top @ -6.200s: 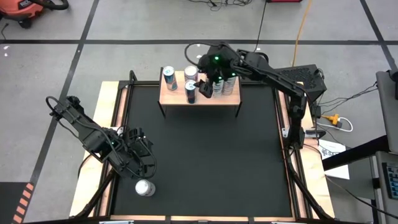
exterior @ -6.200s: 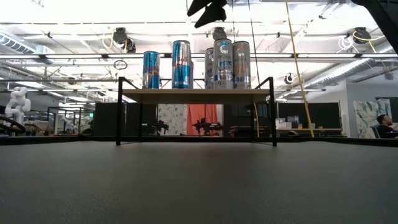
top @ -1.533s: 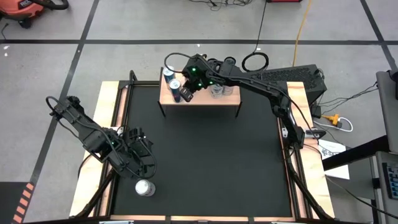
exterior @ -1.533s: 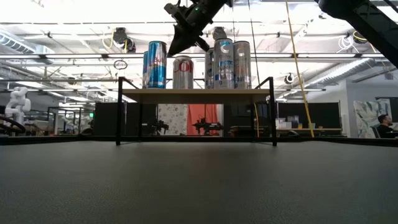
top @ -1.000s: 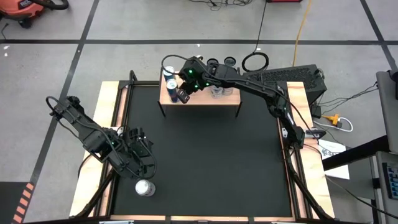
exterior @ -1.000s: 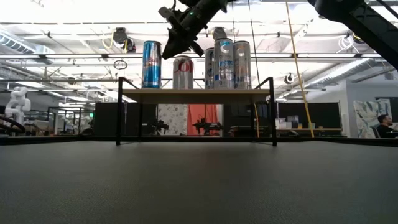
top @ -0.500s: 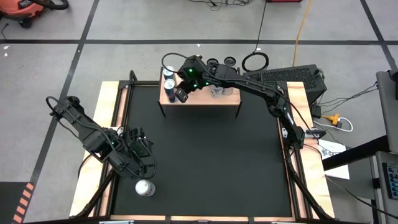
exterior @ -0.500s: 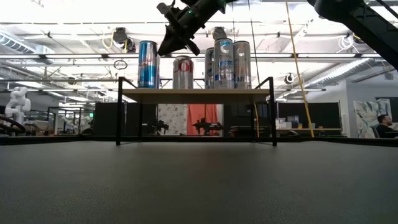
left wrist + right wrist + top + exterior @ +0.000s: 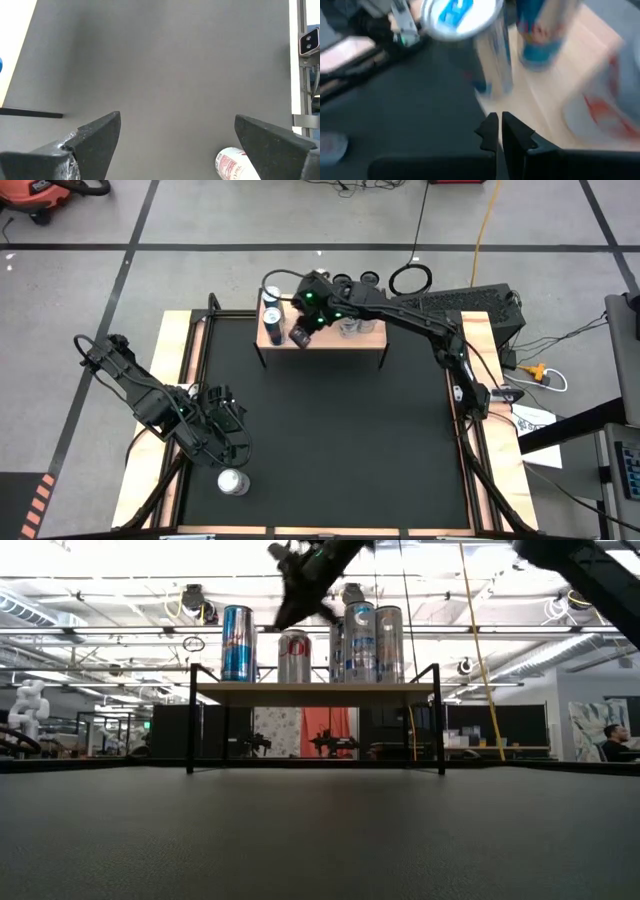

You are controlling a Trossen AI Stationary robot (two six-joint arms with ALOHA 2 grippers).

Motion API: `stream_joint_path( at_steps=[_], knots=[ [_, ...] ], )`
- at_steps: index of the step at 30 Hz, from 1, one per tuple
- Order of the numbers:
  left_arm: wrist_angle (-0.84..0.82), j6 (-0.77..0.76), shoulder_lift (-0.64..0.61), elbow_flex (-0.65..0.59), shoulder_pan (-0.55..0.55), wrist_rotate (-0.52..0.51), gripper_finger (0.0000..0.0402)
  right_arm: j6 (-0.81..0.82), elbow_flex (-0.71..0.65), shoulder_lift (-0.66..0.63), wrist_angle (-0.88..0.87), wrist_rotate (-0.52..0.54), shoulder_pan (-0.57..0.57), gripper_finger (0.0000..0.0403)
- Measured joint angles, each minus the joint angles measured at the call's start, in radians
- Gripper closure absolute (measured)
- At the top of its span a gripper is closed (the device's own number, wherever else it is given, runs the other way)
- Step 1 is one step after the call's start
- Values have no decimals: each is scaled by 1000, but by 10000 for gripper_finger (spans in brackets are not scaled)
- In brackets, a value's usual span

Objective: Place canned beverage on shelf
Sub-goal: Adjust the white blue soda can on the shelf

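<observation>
From overhead I see my right gripper (image 9: 299, 334) hanging over the left part of the shelf (image 9: 322, 340), which stands at the far edge of the black table (image 9: 330, 430). Its wrist camera shows the two fingers pressed together with nothing between them, so it is clenched and empty. That wrist view is smeared: I can make out a blue-topped can (image 9: 465, 30) and a second blue can (image 9: 545, 35) on the pale wood, plus a whitish blur with red marks that I cannot identify.

From table height the shelf carries a blue can (image 9: 237, 644) at its left, a shorter red-and-white can (image 9: 294, 657) next to it, and three tall silver cans (image 9: 373, 643) further right, which overlap so I cannot separate them cleanly. The gripper above them is cut off by the frame's upper edge.

My left gripper (image 9: 228, 435) waits near the front left corner, fingers spread wide, holding nothing. One more can (image 9: 232, 481) lies just beside it on the table, only partly caught in the left wrist view
</observation>
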Motion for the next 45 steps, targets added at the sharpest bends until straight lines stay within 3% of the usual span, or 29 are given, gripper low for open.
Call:
stream_joint_path(
  at_steps=[6, 11, 16, 19, 23, 30, 35, 45],
  knots=[
    [1, 0, 0, 0, 0, -7, 8, -5, 1, -137, -153, 0, 31, 399],
    [8, -7, 0, 0, 0, -83, 8, -3, 0, -243, -186, -1, 53, 399],
    [26, -8, 0, 0, 0, -86, 8, -16, 2, -319, -228, 12, 57, 399],
    [74, -7, 0, 0, 0, -130, 8, -45, 1, -334, -291, 87, 51, 399],
    [110, 0, 4, 0, 3, -266, 8, -54, 1, -338, -392, 157, 20, 399],
    [98, 94, 5, 0, 45, -505, 8, -169, 1, -325, -436, 158, -27, 399],
    [98, 205, 5, 0, 66, -523, 8, -238, 1, -326, -459, 163, -54, 399],
    [178, 152, 5, 0, 68, -518, 8, -262, 1, -299, -480, 162, -93, 399]
  ],
)
